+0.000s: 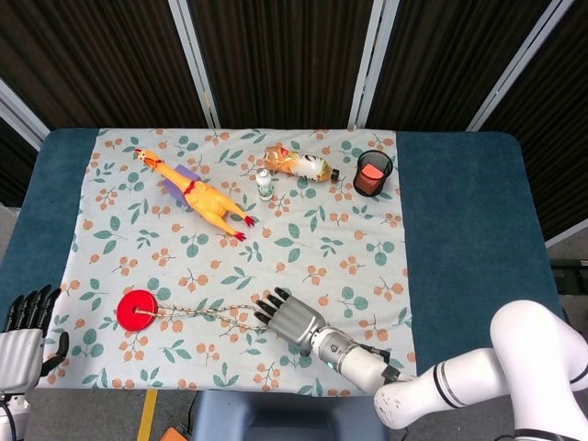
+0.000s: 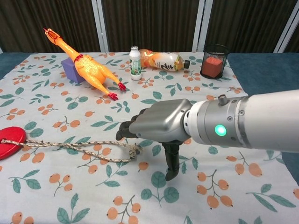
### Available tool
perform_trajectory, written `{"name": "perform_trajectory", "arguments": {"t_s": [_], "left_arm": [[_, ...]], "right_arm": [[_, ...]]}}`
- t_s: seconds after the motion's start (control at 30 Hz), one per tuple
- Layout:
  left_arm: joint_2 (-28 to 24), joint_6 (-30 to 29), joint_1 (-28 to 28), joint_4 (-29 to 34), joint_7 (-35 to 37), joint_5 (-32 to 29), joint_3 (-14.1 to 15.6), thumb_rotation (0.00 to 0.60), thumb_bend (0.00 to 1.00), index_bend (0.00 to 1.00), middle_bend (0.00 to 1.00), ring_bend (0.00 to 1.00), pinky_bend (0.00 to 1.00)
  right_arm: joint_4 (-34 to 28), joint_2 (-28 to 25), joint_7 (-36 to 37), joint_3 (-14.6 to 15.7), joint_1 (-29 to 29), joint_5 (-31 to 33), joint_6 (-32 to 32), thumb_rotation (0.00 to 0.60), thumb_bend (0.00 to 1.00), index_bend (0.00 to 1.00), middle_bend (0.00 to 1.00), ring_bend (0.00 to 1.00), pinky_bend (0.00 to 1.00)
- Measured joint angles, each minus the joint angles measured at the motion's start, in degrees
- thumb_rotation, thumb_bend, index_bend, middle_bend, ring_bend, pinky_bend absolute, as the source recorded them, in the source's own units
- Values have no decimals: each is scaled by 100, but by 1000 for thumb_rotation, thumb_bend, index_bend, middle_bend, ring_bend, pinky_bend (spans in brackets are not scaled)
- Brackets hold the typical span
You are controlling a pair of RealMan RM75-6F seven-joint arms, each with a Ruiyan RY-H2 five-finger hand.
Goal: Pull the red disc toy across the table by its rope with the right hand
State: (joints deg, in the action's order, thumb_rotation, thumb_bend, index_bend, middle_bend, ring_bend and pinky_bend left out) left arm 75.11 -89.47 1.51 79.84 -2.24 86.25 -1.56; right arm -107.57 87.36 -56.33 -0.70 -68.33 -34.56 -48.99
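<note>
1. Head view: right hand sits low over the floral cloth at about 6 o'clock of the table, fingers spread and reaching toward 9 o'clock, right over the knotted end of the rope. Nothing visibly gripped; fingers apart.
2. Chest view: the same right hand hovers palm down, fingertips just above and beside the rope knot; thumb points down to the cloth. Whether the fingertips touch the rope, cannot tell. A green light glows on the wrist.
3. Red disc toy lies flat at about 8 o'clock of the cloth, the rope running from it toward 3 o'clock up to the hand. In chest view, red disc toy is cut by the left edge.
4. Left hand is at the 8 o'clock corner, off the cloth, fingers up and apart, holding nothing.
5. Rubber chicken at 11 o'clock, leaning on a purple block.
6. Small white bottle upright near 12 o'clock, green label; print too small to read.
7. Drink bottle on its side just beside it; label has dark characters, unreadable.
8. Black mesh cup at 1 o'clock, reddish contents.
</note>
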Motion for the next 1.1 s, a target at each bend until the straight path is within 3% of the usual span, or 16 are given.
{"name": "perform_trajectory", "arguments": {"t_s": [0.33, 0.97, 1.1], "left_arm": [[-29, 1, -27, -72, 116, -36, -24, 600, 523, 0, 37, 0, 31], [-10, 25, -27, -115, 154, -28, -37, 600, 524, 0, 36, 0, 31], [-9, 36, -24, -118, 152, -32, -40, 600, 525, 0, 36, 0, 31]], "right_arm": [[310, 243, 66, 228, -303, 289, -14, 600, 0, 49, 0, 0, 0], [331, 121, 469, 493, -394, 231, -61, 600, 0, 496, 0, 0, 0], [322, 86, 519, 546, -389, 173, -92, 600, 47, 592, 0, 0, 0]]}}
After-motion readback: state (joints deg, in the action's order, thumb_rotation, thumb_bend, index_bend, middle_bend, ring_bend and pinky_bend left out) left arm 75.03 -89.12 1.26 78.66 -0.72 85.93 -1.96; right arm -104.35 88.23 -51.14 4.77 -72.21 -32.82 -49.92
